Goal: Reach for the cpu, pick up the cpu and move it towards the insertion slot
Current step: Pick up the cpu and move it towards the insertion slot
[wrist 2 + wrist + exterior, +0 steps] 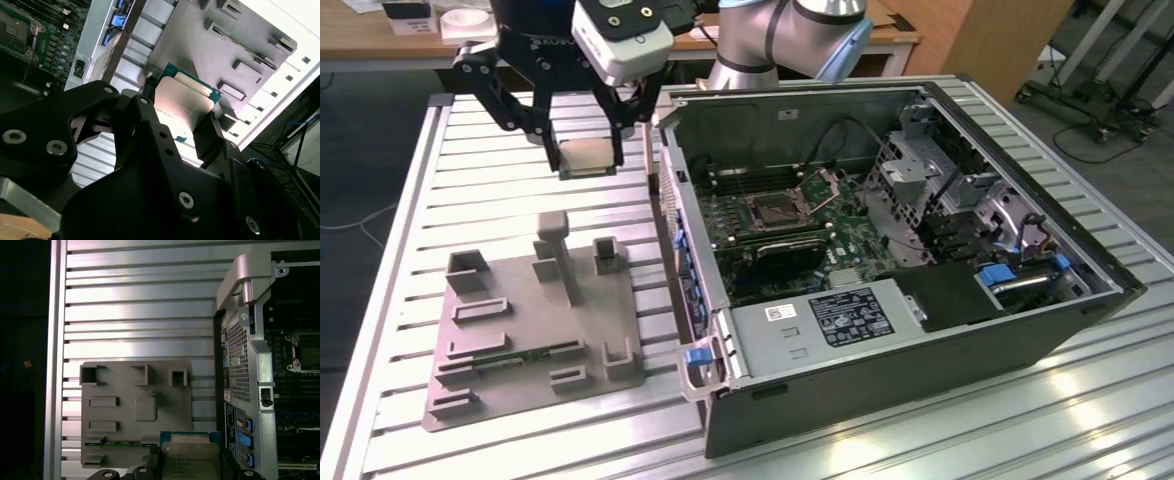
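The cpu (pixel 587 157) is a flat silvery square with a thin rim, held in the air with my gripper (pixel 587 162) shut on its two sides. It hangs over the ribbed table beside the open computer case, above the far end of the grey tray (pixel 520 320). Both wrist views show the cpu (pixel 185 102) (pixel 192 460) between my black fingers (pixel 210 137). The insertion slot (pixel 781 208) is a metal-framed socket with a dark centre on the green motherboard inside the case, toward the exterior view's right of the cpu. It also appears in both wrist views (pixel 305 352) (pixel 12 30).
The open computer case (pixel 894 330) has a raised side wall (pixel 670 200) between the cpu and the motherboard. A drive cage (pixel 947 190) and a labelled grey box (pixel 847 315) sit inside. The grey tray (pixel 135 410) carries upright posts. The ribbed metal table (pixel 494 190) ends at the exterior view's left.
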`<state>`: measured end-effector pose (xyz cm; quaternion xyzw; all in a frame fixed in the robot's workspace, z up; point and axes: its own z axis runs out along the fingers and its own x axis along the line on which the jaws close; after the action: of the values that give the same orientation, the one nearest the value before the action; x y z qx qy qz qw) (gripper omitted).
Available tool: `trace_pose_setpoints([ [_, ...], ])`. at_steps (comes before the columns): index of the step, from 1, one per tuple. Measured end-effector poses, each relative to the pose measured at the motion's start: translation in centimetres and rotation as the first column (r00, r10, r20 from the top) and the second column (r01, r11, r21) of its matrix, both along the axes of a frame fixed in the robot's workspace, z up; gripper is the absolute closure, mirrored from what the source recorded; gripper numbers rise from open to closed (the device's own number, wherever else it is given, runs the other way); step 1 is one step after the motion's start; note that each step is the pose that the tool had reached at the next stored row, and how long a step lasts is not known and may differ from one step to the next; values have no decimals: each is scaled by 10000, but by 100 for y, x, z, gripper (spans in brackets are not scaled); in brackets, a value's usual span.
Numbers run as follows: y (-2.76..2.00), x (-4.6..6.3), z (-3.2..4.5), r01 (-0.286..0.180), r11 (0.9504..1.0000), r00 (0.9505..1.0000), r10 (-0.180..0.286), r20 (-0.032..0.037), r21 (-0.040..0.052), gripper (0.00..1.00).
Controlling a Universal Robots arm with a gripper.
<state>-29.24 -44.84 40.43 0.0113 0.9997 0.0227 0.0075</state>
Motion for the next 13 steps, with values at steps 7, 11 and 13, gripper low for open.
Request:
trace_pose_setpoints([
  [7, 0, 16, -3, 0, 10000, 10000, 0, 0, 0, 46],
  [11, 4, 43, -10, 0, 10000, 10000, 0, 0, 0, 46],
  [13, 4, 47, -10, 0, 10000, 10000, 0, 0, 0, 46],
])
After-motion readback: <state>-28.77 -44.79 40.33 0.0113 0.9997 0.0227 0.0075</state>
